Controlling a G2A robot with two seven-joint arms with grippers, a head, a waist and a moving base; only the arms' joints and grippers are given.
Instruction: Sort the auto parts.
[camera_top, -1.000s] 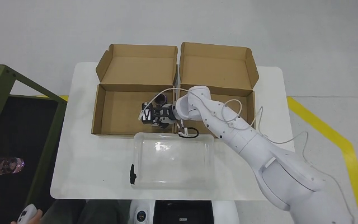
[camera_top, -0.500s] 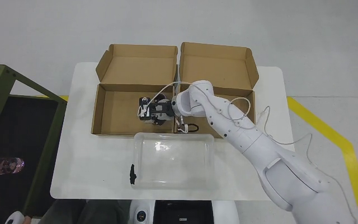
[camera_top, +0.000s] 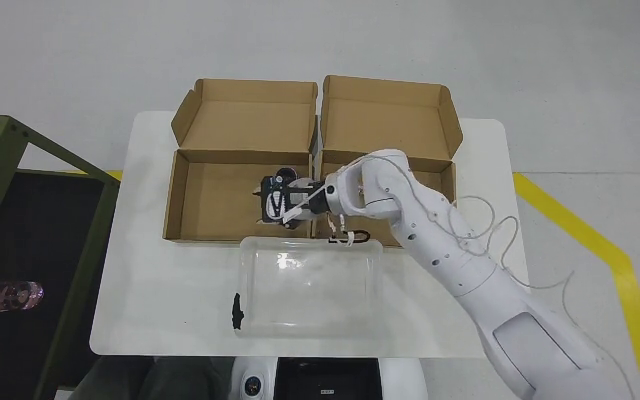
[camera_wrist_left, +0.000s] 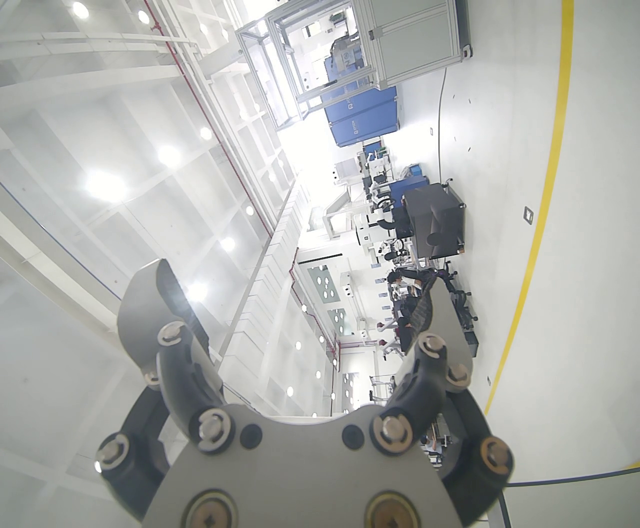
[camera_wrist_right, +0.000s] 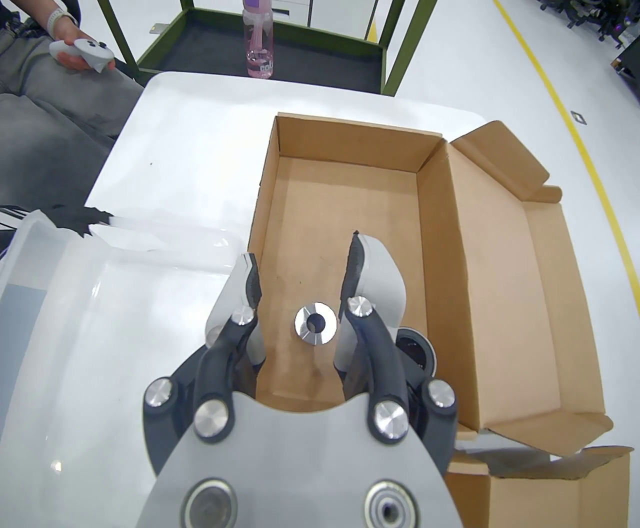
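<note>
One metal bushing (camera_wrist_right: 315, 324) lies on the floor of the left cardboard box (camera_wrist_right: 345, 150), under the right gripper (camera_wrist_right: 304, 260), jaws spread and empty. Drop-off looks done; next calls for lifting clear of the walls

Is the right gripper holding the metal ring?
No, the right gripper is open, and the metal ring lies on the cardboard box floor.

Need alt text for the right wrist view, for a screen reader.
The right hand hangs open over an open cardboard box, its two fingers either side of a shiny metal ring that lies flat on the box floor. A clear plastic bin sits beside the box on the white table.
</note>
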